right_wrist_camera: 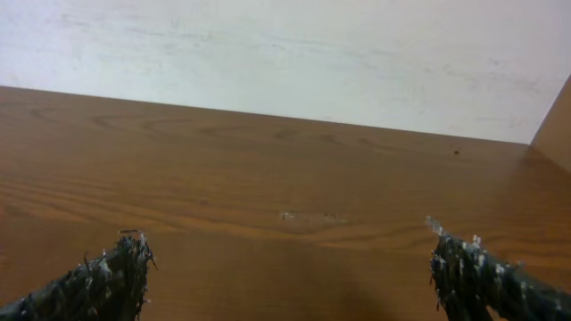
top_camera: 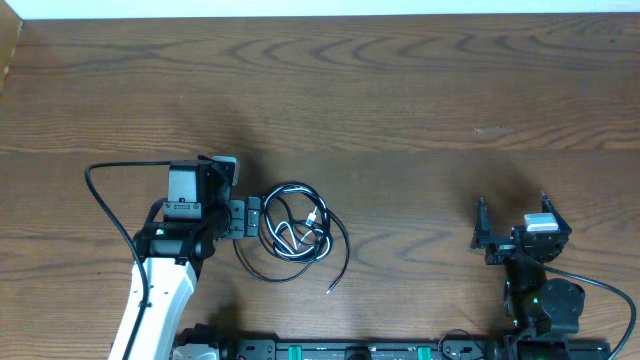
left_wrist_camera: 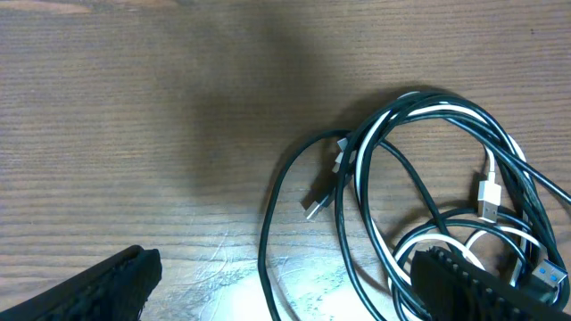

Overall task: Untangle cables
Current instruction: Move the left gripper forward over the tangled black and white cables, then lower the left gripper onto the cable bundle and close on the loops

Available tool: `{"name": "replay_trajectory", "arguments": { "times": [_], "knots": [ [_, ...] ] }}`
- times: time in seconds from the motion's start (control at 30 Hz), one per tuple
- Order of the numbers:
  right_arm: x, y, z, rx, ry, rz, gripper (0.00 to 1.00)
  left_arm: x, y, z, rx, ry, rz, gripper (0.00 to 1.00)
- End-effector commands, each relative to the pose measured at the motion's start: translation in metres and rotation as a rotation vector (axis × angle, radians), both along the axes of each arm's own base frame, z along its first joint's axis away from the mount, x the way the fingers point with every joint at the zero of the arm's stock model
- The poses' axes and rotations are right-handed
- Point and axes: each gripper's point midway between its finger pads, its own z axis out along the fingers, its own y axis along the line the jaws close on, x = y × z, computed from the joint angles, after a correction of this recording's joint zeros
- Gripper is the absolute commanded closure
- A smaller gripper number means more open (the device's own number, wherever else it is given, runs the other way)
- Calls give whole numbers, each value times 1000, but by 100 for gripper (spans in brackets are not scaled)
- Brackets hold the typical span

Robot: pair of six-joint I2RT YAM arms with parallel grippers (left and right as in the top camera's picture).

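On the grained brown wooden table (top_camera: 400, 90), slightly toward 7 o'clock of centre, the cables (top_camera: 295, 232) lie as one tangled coil: thin glossy dark cords looped with a white one, small plugs showing. Left gripper (top_camera: 252, 217), at the coil's 9 o'clock edge, spread wide, grasping nothing. Right gripper (top_camera: 512, 212), well apart at 3 o'clock, likewise spread and empty.
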Motion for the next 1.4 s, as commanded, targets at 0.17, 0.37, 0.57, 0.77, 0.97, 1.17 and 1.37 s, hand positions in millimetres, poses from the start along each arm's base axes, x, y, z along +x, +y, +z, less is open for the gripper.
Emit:
{"name": "replay_trajectory", "arguments": {
  "times": [0.17, 0.37, 0.57, 0.77, 0.97, 1.17, 1.37],
  "knots": [
    [0, 3, -1, -10, 3, 14, 1, 5, -1, 8, -8, -17, -5, 5],
    [0, 3, -1, -10, 3, 14, 1, 5, -1, 8, -8, -18, -5, 5],
    [0, 3, -1, -10, 3, 14, 1, 6, -1, 9, -9, -25, -5, 5],
    [0, 3, -1, -10, 3, 14, 1, 3, -4, 7, -20, -9, -12, 5],
    [0, 3, -1, -10, 3, 14, 1, 5, -4, 8, -34, -16, 12, 5],
    [0, 3, -1, -10, 3, 14, 1, -6, -2, 0, -33, 71, 36, 5],
    [0, 3, -1, -10, 3, 14, 1, -6, -5, -6, -31, 183, 36, 5]
  ]
}}
